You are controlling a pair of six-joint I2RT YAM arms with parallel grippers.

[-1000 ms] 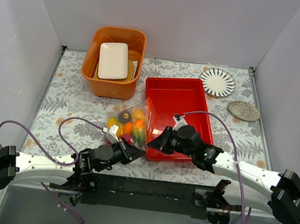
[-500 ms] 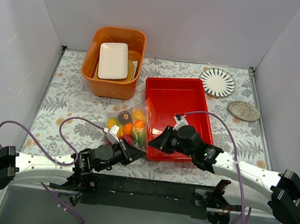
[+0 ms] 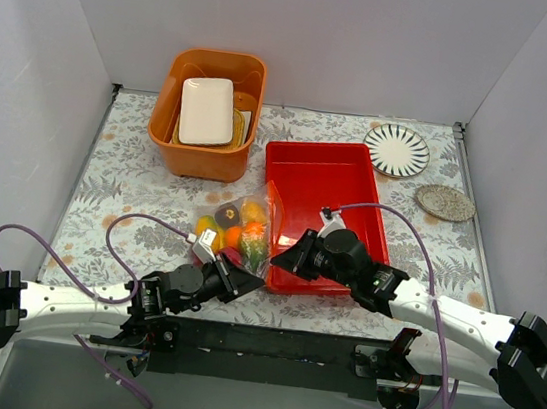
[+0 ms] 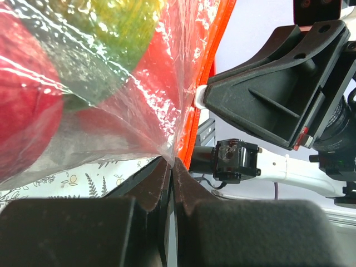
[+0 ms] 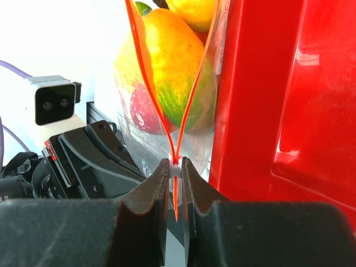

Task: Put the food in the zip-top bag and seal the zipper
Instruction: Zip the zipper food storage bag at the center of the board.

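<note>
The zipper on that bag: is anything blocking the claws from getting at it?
Nothing visible. The right gripper is shut on the zipper at its white end, beside the red tray wall, and the left gripper pinches the zip-top bag film close by.

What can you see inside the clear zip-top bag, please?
Toy fruits: a dark purple ball, an orange, a yellow piece and red-green-yellow mangoes. Anything beneath them in the zip-top bag is covered.
</note>
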